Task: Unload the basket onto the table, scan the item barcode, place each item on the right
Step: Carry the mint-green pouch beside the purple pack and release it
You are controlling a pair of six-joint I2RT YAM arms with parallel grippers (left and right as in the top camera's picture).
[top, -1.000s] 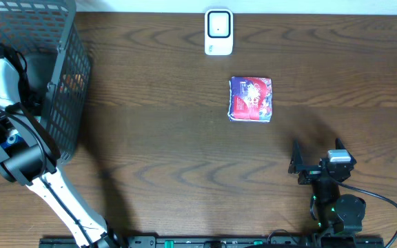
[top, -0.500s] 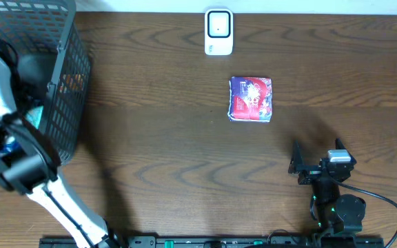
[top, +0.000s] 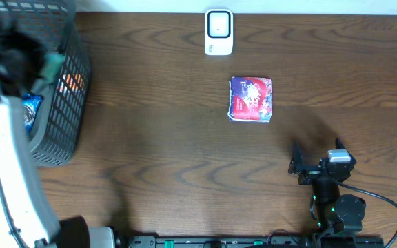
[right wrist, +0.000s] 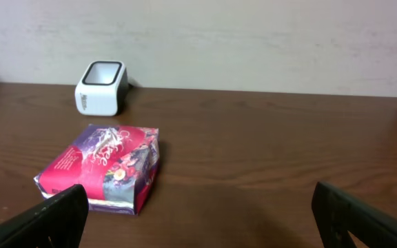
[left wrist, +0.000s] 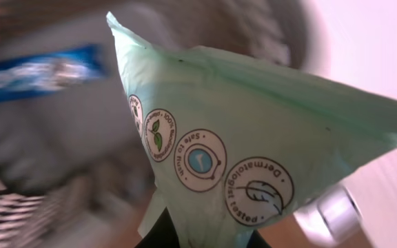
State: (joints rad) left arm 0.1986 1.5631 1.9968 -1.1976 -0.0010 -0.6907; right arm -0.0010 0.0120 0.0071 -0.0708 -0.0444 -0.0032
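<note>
A pale green packet printed with round badges fills the left wrist view, and my left gripper is shut on its lower edge. From overhead, the left gripper holds that green packet above the grey mesh basket at the far left. The white barcode scanner stands at the back centre, and it is seen again as the scanner in the right wrist view. My right gripper rests open near the front right, nothing between its fingers.
A purple and red box lies on the table in front of the scanner, shown also as the box in the right wrist view. A blue packet and an orange item remain inside the basket.
My left gripper closed on the green packet inside the basket and has risen with it toward the basket's rim. The right arm has not moved.
</note>
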